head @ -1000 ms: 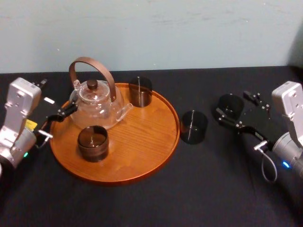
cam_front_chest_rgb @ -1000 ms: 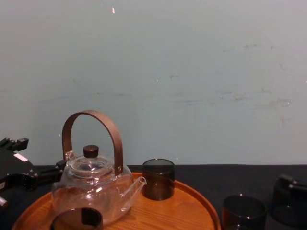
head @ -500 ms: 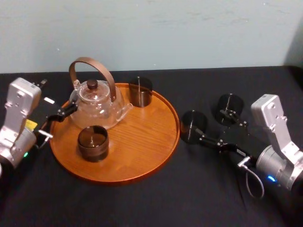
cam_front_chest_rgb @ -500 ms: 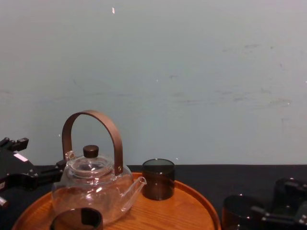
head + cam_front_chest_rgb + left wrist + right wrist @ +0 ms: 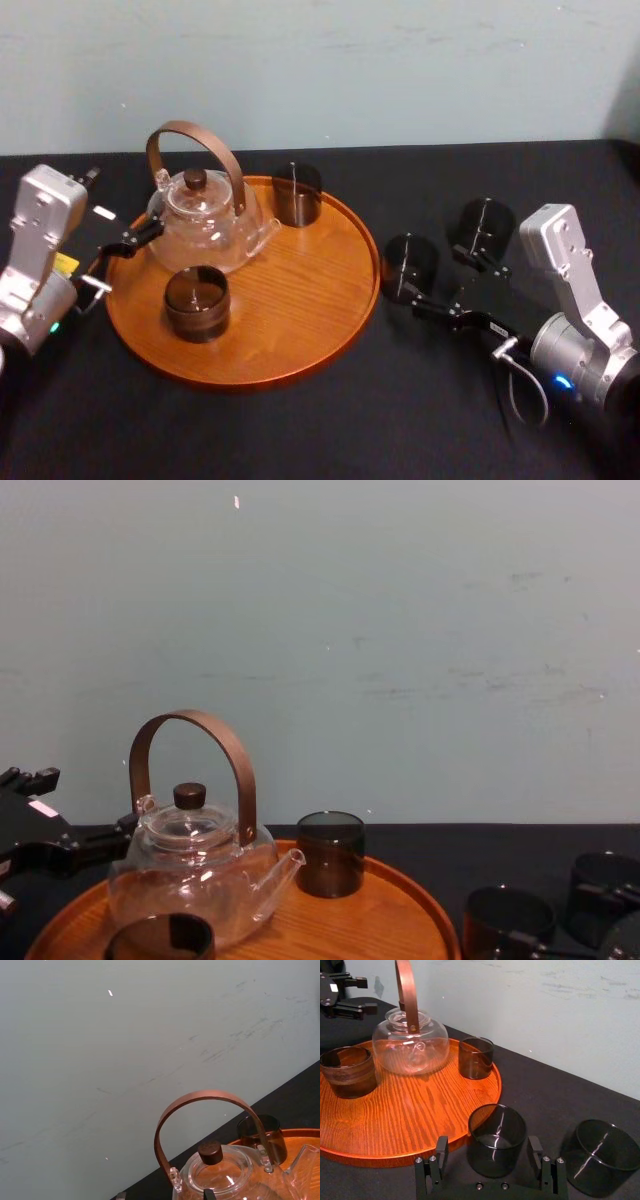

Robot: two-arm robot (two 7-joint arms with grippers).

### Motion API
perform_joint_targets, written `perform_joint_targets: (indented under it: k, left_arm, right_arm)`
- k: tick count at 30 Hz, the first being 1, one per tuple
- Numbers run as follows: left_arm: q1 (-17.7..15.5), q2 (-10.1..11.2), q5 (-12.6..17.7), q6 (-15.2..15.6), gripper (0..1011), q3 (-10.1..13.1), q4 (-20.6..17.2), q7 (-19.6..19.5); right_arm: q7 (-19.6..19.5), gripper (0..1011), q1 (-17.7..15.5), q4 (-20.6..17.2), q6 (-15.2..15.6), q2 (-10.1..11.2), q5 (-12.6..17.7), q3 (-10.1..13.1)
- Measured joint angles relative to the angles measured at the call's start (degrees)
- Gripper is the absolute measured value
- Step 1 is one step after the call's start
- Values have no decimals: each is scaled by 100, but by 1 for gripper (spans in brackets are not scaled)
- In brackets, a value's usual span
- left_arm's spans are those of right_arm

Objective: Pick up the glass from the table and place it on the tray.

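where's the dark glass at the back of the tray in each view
head: dark glass at the tray's far rim, beside the teapot spout
chest: middle, right of the teapot
left wrist: behind the teapot's handle
right wrist: beside the teapot, at the tray's rim
shared landmark: the teapot

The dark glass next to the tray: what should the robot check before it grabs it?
1. Glass sits inside the right gripper: ok, a finger on each side.
2. Jaws open: ok, gaps on both sides.
3. Second glass out of the way: ok, it stands apart.
4. Room on the tray: ok, bare wood nearest the glass.
5. Left gripper clear: ok, parked beside the teapot.
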Motion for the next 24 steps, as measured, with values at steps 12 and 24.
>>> perform_joint_targets:
  k: [12, 24]
  left_arm:
    - [0, 0, 0, 0, 1001, 0, 0, 0]
    - [0, 0, 0, 0, 1001, 0, 0, 0]
  right_arm:
    - [204, 1002, -72, 159, 139, -161, 74, 210]
    - [388, 1003, 110, 490, 299, -385, 2, 260]
